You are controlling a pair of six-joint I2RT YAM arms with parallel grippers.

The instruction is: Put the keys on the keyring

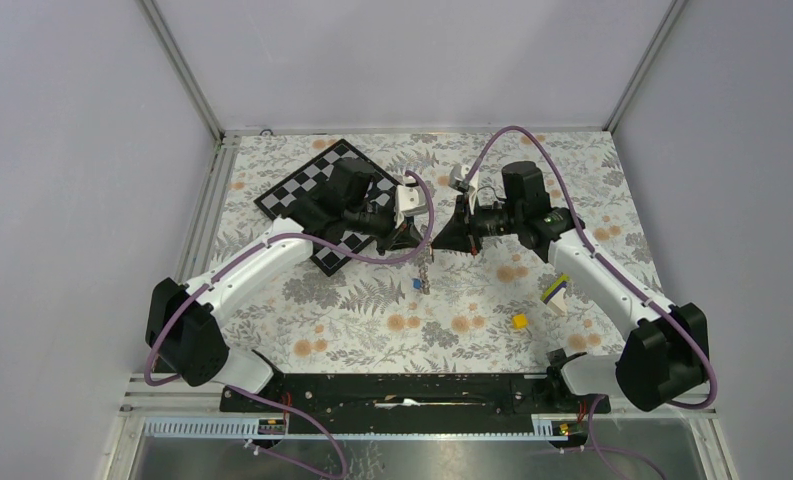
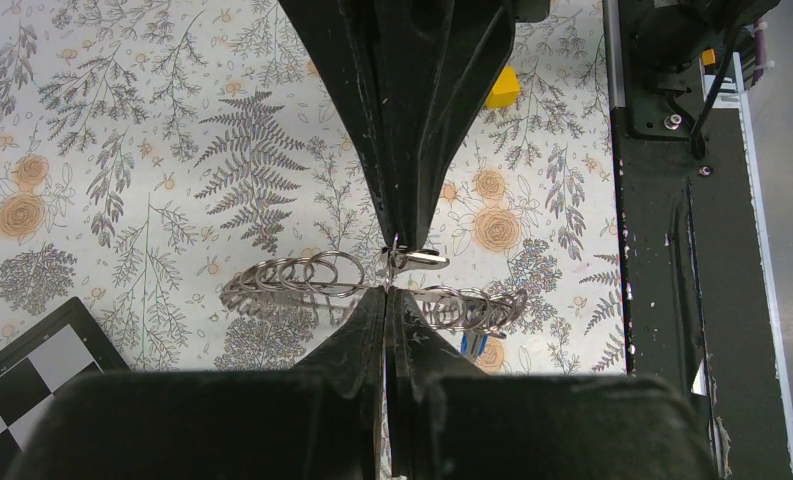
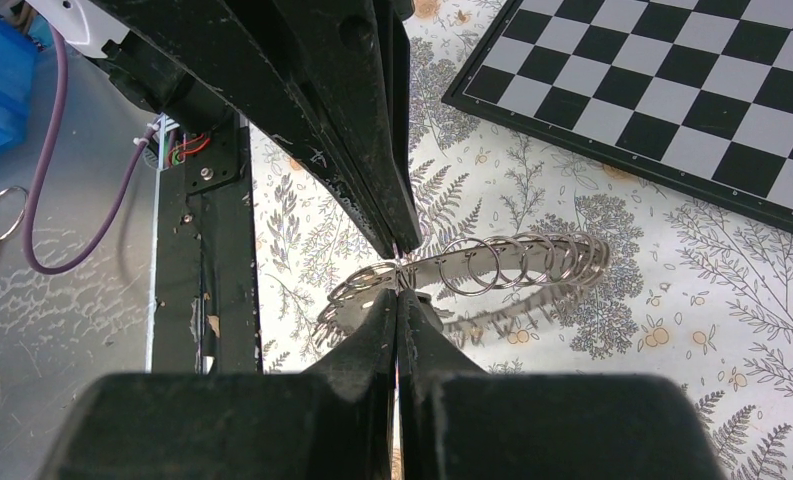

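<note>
The keyring [image 1: 425,268] is a loop of fine silver coils hanging between my two grippers above the table's middle. My left gripper [image 1: 417,241] is shut on its wire [image 2: 385,290], coils spreading to both sides [image 2: 292,275]. My right gripper [image 1: 438,243] is shut on the same spot from the opposite side [image 3: 397,290], with coils to its right [image 3: 517,262]. The two gripper tips almost touch. The blue key [image 1: 417,284] shows just under the coils [image 2: 475,346]; I cannot tell if it hangs on the ring. The black key is not visible.
The chessboard [image 1: 302,195] lies under the left arm and shows in the right wrist view [image 3: 672,90]. A yellow cube [image 1: 519,321] and a purple-and-lime stick [image 1: 555,293] lie at the right. The black base rail [image 1: 402,390] runs along the near edge.
</note>
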